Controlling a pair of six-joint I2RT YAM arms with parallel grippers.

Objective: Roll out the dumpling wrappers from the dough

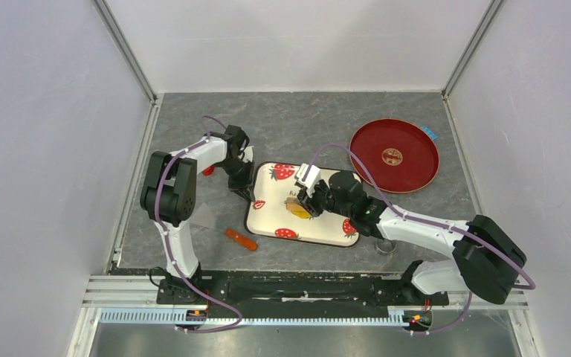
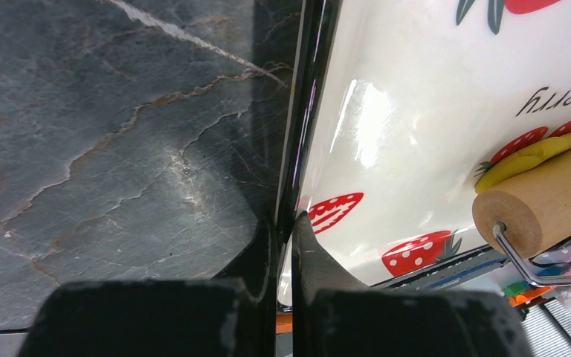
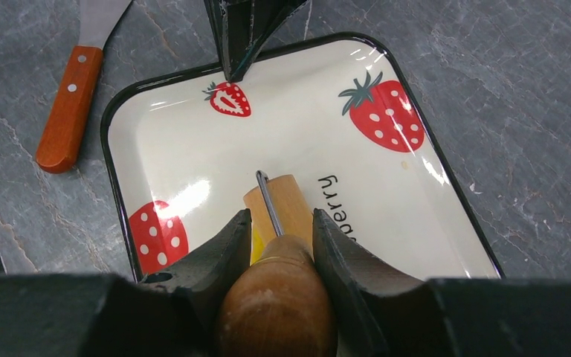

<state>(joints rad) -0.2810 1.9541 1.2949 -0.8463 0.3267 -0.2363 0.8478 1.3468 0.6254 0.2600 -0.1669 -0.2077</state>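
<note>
Currently clamps tray rim (image 2: 301, 111) at nine o'clock with left pincer (image 2: 285, 227); holds roller (image 2: 546, 197) by handle in right pincer (image 3: 279, 223), touching dough (image 2: 528, 158).

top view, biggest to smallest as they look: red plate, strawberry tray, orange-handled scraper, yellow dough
1. strawberry tray
2. red plate, a little smaller than the tray
3. orange-handled scraper
4. yellow dough, partly hidden, so its full size is unsure

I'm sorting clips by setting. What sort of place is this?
Likely a robot lab cell, not a kitchen: plain white walls, left arm and right arm bolted at a stone-look table, strawberry tray.
</note>
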